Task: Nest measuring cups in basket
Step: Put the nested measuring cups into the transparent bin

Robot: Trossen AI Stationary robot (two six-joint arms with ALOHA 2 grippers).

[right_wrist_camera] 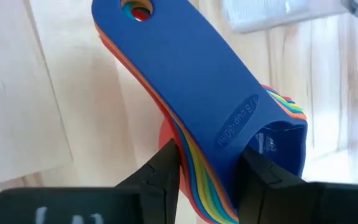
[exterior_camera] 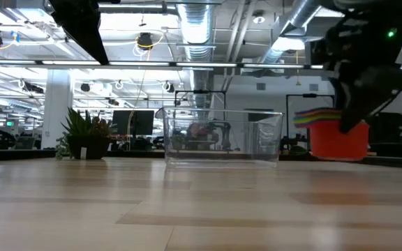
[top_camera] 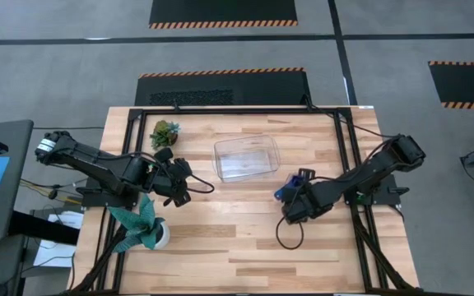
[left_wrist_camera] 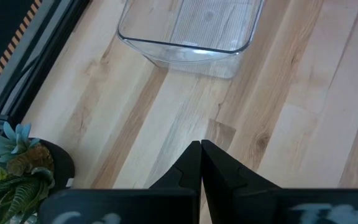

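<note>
The right gripper (right_wrist_camera: 207, 171) has its jaws clamped on the flat handles of the nested plastic measuring cups (right_wrist_camera: 197, 106), held off the pale wooden surface (top_camera: 245, 238) towards its right edge. The clear rounded basket (top_camera: 246, 156) sits mid-surface. The left gripper's (left_wrist_camera: 201, 163) jaws are together.

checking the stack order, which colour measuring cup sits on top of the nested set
The dark blue cup: its handle lies uppermost, over the other coloured handles, where the right pincer grips the nested measuring cups.
</note>
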